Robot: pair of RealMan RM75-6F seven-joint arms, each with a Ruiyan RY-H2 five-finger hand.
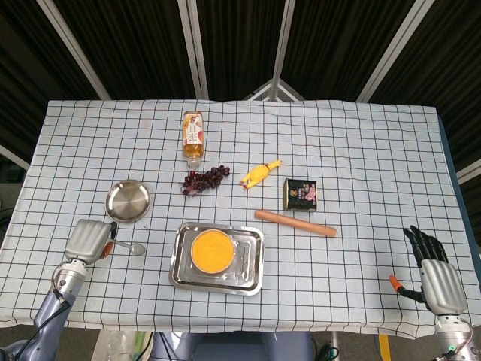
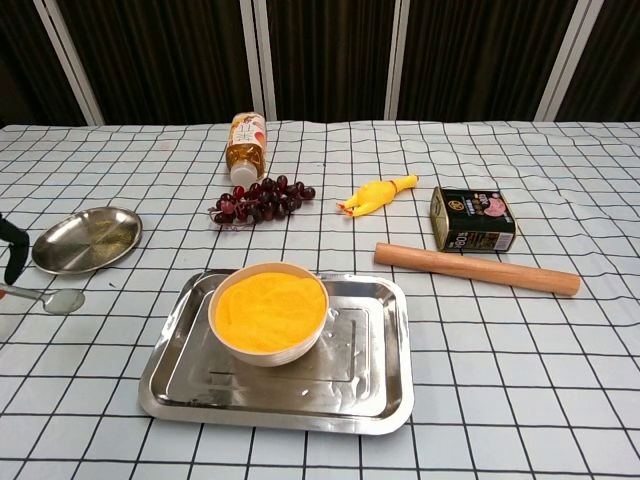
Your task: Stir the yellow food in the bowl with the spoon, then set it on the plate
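Near the left edge of the checked tablecloth [image 1: 361, 150], the left hand [image 1: 88, 241] grips the handle of the spoon [image 1: 132, 247], whose bowl end points right toward the steel tray [image 1: 183, 273]. The chest view shows only a dark sliver of that hand at its left border and the spoon's bowl end lifted just clear of the cloth. The round steel plate [image 1: 128, 201] lies just beyond the hand, on its far side. A white bowl of yellow food [image 1: 210, 250] sits in the tray, near the front middle of the table; open cloth lies between spoon and tray.

Farther back lie a bunch of dark grapes [image 1: 204, 180], a yellow rubber chicken [image 1: 259, 174] and a bottle [image 1: 194, 135] on its side with its cap toward the grapes; its label is orange and white, the writing too small to read. Right of the tray a wooden rolling pin [image 1: 295, 223] lies aslant, and behind it a dark tin [image 1: 300, 194] with a pink picture on top; its print cannot be read.

Only the head view shows the right hand [image 1: 436, 275], at the near right corner, holding nothing, its dark fingers stretched out and slightly apart.
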